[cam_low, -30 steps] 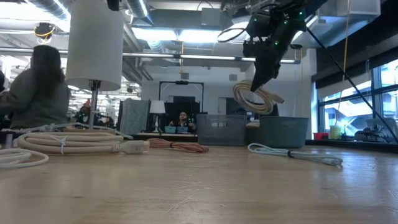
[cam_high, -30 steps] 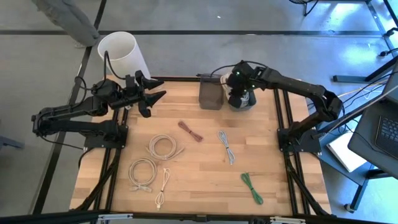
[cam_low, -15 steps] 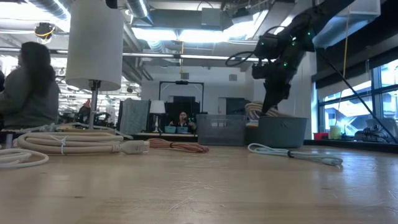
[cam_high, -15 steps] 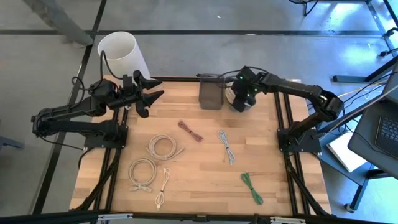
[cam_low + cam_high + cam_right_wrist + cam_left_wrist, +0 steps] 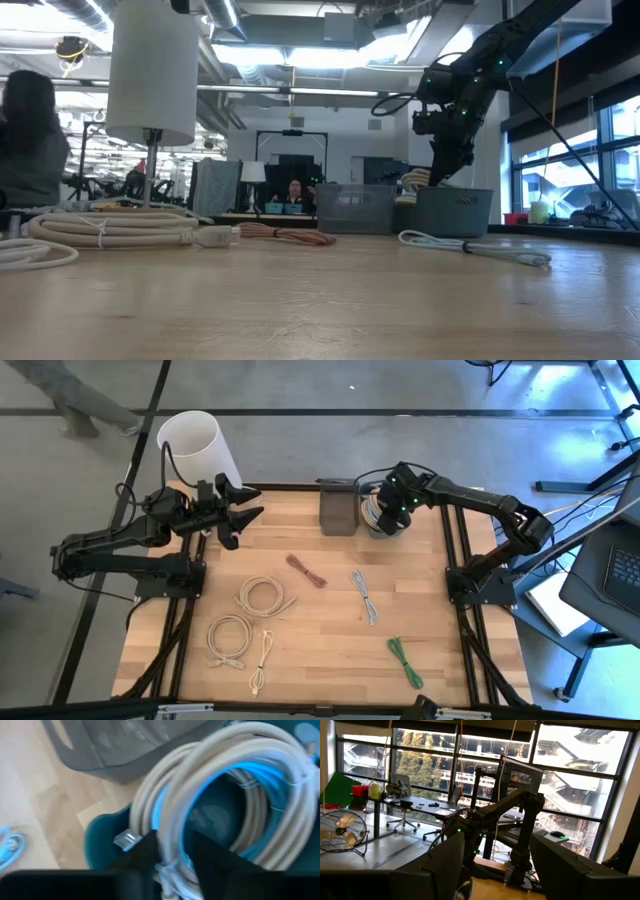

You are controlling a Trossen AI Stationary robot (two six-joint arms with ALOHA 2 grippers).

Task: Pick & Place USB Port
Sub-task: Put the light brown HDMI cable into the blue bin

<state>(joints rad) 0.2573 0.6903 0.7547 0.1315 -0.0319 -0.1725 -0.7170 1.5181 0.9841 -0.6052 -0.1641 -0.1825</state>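
Observation:
A coiled beige cable [image 5: 220, 780] sits in the round dark teal bin [image 5: 376, 520] at the table's far right, next to a grey rectangular bin [image 5: 339, 513]. In the low view only the coil's top [image 5: 414, 181] shows above the bin's rim [image 5: 455, 192]. My right gripper [image 5: 175, 855] reaches down into the bin, opening to let go of the coil. My left gripper [image 5: 240, 518] hovers open above the table's far left corner, touching nothing. My right gripper is letting go of a bundled stretch of the beige coil's loops [image 5: 167, 840]. It comes from above, pointing down into the teal bin. The rest of the coil lies inside the bin, leaning on its wall.
On the table lie a brown cable [image 5: 306, 571], a pale blue cable [image 5: 363, 596], a green cable [image 5: 405, 661], two beige coils [image 5: 263, 596] [image 5: 229, 633] and a small white cable [image 5: 260, 660]. A white cylinder [image 5: 197, 445] stands beyond the far left corner.
My right gripper has moved down and slightly toward the table's right edge, over the teal bin. The coil, which hung clear above the bin, has sunk into it, and only its top stays above the rim.

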